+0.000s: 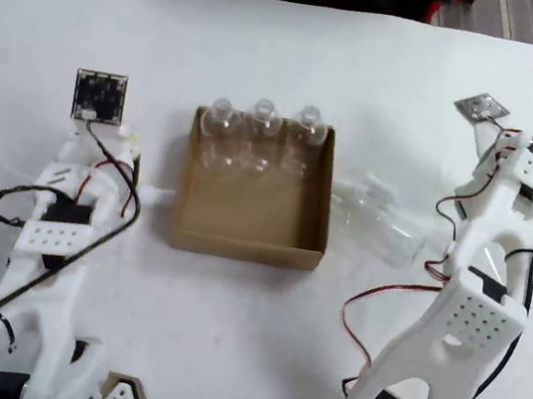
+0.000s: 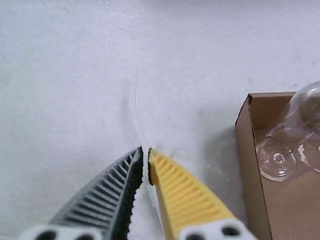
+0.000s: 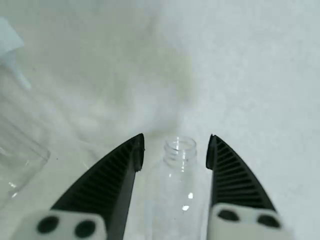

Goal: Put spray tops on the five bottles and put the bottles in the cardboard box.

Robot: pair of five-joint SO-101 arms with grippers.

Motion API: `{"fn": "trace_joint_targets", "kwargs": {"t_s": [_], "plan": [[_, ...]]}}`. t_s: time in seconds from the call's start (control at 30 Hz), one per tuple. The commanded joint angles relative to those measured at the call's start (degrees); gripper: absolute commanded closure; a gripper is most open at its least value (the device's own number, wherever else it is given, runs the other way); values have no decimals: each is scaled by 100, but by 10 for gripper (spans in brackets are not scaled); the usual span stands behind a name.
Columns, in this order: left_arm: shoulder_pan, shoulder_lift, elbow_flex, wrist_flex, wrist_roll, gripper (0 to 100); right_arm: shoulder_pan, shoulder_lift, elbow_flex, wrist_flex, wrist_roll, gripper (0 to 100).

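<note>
Clear uncapped bottle (image 3: pixel 178 186), threaded neck

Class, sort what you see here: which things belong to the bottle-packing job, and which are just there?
Job: cardboard box; three bottles inside it; uncapped bottle within the open right gripper; spray-topped bottle nearby; thin tube pinched by the left gripper.
Just there: table; arm cables.

Robotics lab or workshop, white-covered table (image 1: pixel 288 52), printed arms (image 1: pixel 458 329), exposed wires (image 1: pixel 372 296), bare circuit board (image 1: pixel 98 96).
</note>
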Motion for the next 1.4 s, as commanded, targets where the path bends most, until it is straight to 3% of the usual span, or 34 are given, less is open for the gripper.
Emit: {"fn": "trace_joint_targets", "kwargs": {"t_s": [0.0,0.93,1.17,1.37], "plan": [[48,-31,-158,-176,-62,980,189,-66,-237,-13,105,825],[48,-31,-158,-176,-62,980,180,163,-246,-180,97,829],[48,-31,-158,-176,-62,980,215,207,-220,-391,97,963],[48,-31,-149,-176,-62,980,207,-31,-290,-330,53,974]]}}
